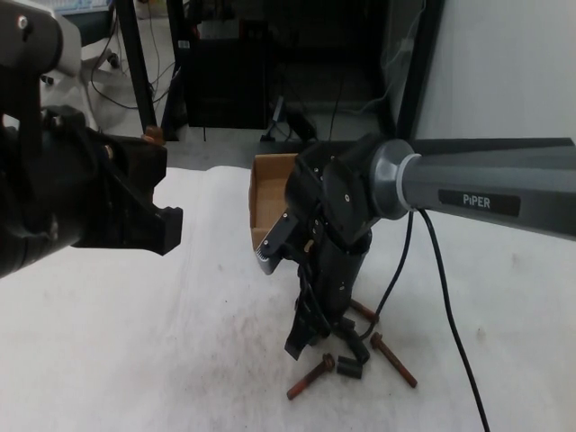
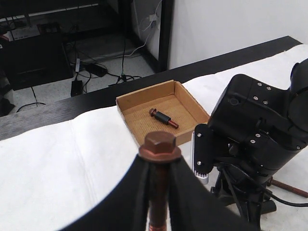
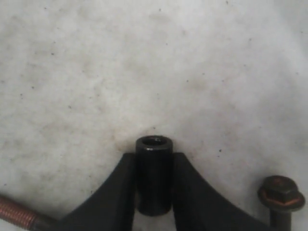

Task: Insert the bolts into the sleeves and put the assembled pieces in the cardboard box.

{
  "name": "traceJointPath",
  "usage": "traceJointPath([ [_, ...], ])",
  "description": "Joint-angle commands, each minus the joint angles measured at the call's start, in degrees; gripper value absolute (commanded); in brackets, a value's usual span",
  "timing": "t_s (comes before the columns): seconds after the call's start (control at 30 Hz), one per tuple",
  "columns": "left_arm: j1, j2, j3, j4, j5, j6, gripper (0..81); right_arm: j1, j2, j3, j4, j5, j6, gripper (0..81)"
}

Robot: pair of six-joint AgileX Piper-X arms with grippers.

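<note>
Lying open at centre frame in the high view, brown cardboard box (image 1: 270,184), carrying one assembled piece (image 2: 163,118) flat on its floor. Sticking out head-first past the fingertips, copper bolt (image 2: 160,144), pinched in left gripper (image 2: 160,166). Sitting clamped in right gripper (image 3: 154,156), black sleeve (image 3: 154,183), bore showing. Lying scattered at lower centre, loose bolts (image 1: 310,376) beside a loose sleeve (image 1: 349,367).

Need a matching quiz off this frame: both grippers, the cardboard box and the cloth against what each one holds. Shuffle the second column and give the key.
Column one
1. left gripper
2. right gripper
3. cardboard box
4. white cloth

Column two
A. loose bolts
B. black sleeve
C. single bolt, head sticking out
D. bolt already in a sleeve

Pairs: 1-C, 2-B, 3-D, 4-A
</note>
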Motion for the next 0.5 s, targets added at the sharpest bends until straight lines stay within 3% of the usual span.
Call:
traceJointPath([
  [0.0, 0.0, -0.7, -0.2, -0.3, -0.3, 0.0, 0.2, -0.3, -0.2, 0.1, 0.8, 0.1, -0.7, 0.9],
  [0.23, 0.0, -0.7, -0.2, -1.3, -0.3, 0.0, 0.2, -1.2, -2.7, 0.0, 1.0, -2.0, 9.0, 0.3],
  [0.33, 0.0, -0.7, -0.4, -5.1, 0.8, 0.0, 0.2, -2.8, -7.2, 0.0, -1.2, -12.4, 13.9, 0.3],
  [0.47, 0.0, -0.7, -0.4, -16.0, 8.5, -1.6, 0.2, -5.3, -15.3, 0.0, -7.3, -22.3, 17.5, 0.3],
])
